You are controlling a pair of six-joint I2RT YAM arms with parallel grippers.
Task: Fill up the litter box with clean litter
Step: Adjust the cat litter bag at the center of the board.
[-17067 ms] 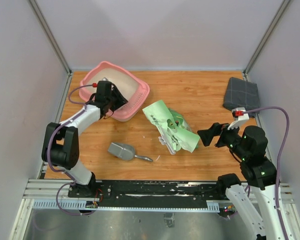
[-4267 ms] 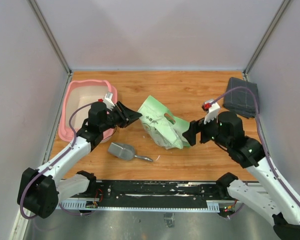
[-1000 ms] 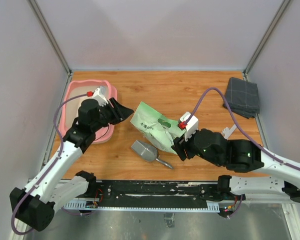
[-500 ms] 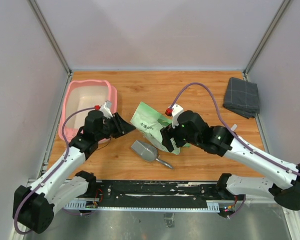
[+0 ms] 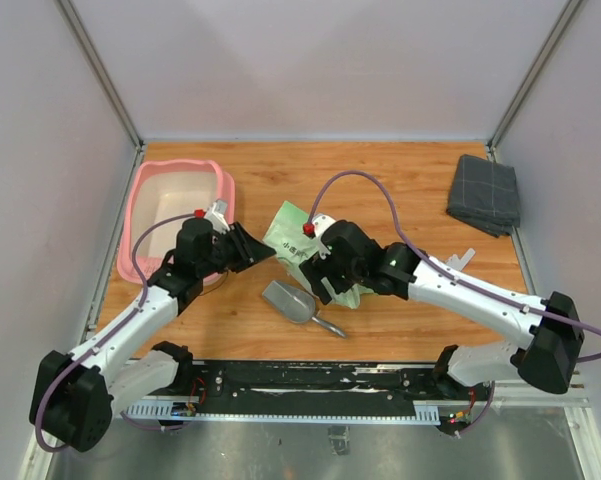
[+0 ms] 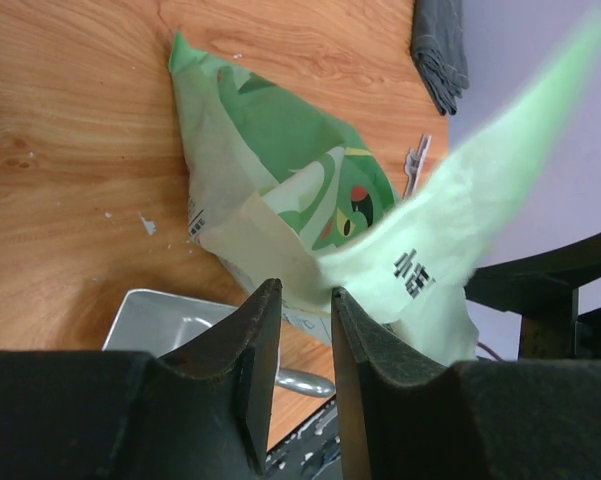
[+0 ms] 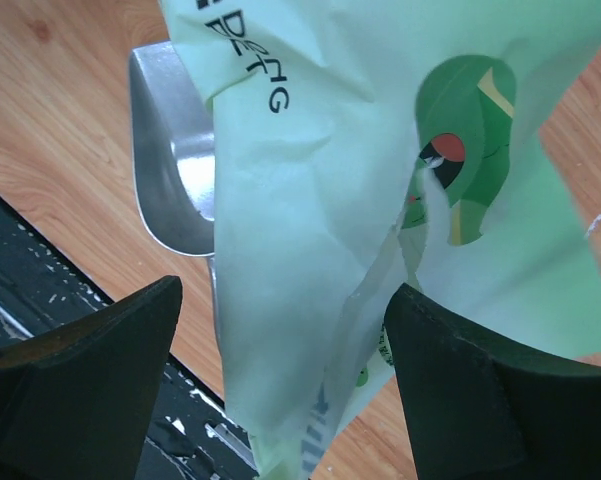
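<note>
Litter box [image 5: 180, 166]: lying far-left on the worktop [image 5: 380, 180], long axis running near-to-far, opening facing up. Left claw [image 6: 305, 295]: sitting narrowly parted at a corner of the green bag [image 5: 295, 235], grip unclear. Right claw [image 7: 280, 290]: gaping wide astride it.

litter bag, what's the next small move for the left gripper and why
Probably pinch the left gripper shut on the litter bag fold lying at its fingertips. Its jaws show a narrow gap there, the right gripper straddles the bag with jaws wide open, and the litter box looks empty.
</note>
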